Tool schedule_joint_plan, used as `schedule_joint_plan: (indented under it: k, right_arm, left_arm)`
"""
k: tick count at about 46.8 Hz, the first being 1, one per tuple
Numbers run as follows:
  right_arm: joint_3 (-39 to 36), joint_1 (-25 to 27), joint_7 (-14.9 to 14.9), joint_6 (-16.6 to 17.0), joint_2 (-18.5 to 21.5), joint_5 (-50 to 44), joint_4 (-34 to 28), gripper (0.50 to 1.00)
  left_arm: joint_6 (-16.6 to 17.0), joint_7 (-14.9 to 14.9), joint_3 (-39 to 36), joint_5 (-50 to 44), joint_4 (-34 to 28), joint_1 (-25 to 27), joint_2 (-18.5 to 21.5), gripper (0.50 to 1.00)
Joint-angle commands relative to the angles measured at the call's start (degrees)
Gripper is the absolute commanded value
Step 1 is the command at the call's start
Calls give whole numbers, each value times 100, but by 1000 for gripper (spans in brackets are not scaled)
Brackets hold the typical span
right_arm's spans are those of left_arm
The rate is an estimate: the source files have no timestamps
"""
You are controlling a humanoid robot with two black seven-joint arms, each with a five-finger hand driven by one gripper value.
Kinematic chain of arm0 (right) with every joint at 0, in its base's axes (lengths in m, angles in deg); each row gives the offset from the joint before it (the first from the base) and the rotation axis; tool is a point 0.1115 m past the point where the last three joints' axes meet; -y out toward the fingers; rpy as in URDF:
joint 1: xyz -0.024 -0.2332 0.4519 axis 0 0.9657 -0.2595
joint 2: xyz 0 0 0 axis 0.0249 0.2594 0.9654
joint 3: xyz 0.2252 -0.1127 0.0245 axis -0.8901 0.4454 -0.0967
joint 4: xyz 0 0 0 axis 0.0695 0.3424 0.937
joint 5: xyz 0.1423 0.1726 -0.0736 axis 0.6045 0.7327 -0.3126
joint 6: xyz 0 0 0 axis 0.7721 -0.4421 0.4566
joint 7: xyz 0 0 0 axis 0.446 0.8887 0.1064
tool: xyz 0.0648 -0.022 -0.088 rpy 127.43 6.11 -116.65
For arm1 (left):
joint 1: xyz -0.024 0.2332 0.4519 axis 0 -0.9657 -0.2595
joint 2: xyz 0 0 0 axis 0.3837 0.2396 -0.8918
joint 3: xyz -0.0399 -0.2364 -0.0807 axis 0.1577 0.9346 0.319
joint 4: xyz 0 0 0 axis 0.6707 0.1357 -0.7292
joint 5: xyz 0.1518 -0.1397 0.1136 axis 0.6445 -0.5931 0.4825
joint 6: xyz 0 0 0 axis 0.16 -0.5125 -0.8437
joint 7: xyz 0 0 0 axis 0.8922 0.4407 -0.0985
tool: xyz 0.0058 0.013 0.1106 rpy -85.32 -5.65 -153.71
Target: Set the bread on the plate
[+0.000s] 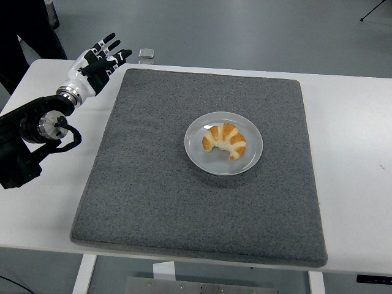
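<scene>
Bread (225,140) lay on plate (195,157), mat (147,184) center, well apart from left hand (98,60) at 10 o'clock; fingers spread, holding nothing.

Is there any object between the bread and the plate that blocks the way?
No. The bread already lies on the plate, so nothing stands between them. The left hand is open, far off over the table's left rear corner, holding nothing.
</scene>
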Motion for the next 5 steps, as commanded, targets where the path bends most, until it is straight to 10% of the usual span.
schedule_joint_plan:
  k: [1, 5]
  right_arm:
    - [15, -15, -1, -26, 0, -15, 0, 952]
    - [15, -7, 8, -43, 0, 12, 0, 952]
  left_arm:
    - [-2, 0, -1, 0, 14, -11, -1, 999]
    - [-2, 0, -1, 0, 14, -11, -1, 999]
